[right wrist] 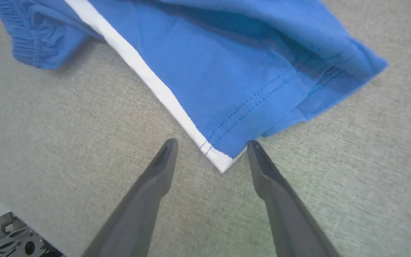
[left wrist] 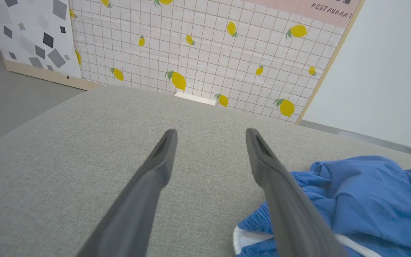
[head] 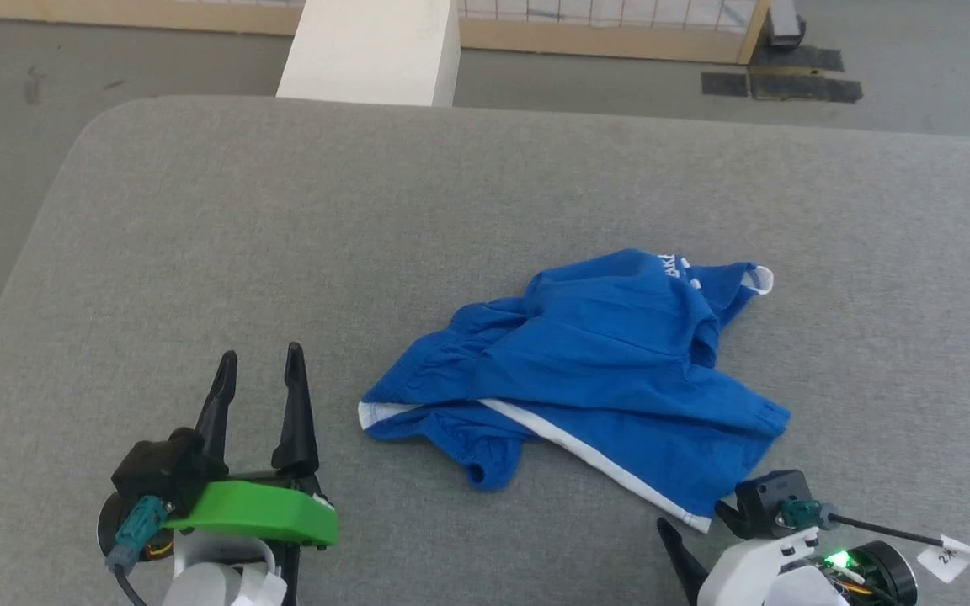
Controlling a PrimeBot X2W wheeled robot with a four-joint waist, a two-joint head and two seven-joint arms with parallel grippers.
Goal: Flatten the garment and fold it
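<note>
Our crumpled, thin royal-blue shorts [head: 611,370] lie on the grey cloth-covered desk [head: 199,210]. Light and limp, they'd bunch, so we'd pinch the white-trimmed hem corner [right wrist: 221,162], which our right tool [right wrist: 211,143], spread wide and empty, frames. Our left tool [head: 260,353] is likewise spread and empty.

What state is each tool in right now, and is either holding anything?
Left tool: open, holding nothing.
Right tool: open, at the corner of the garment, not gripping it.

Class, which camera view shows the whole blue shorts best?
Head view: the crumpled royal-blue fabric shorts lie whole on the grey upholstered surface. Left wrist view catches one edge; right wrist view, a white-striped corner.
</note>
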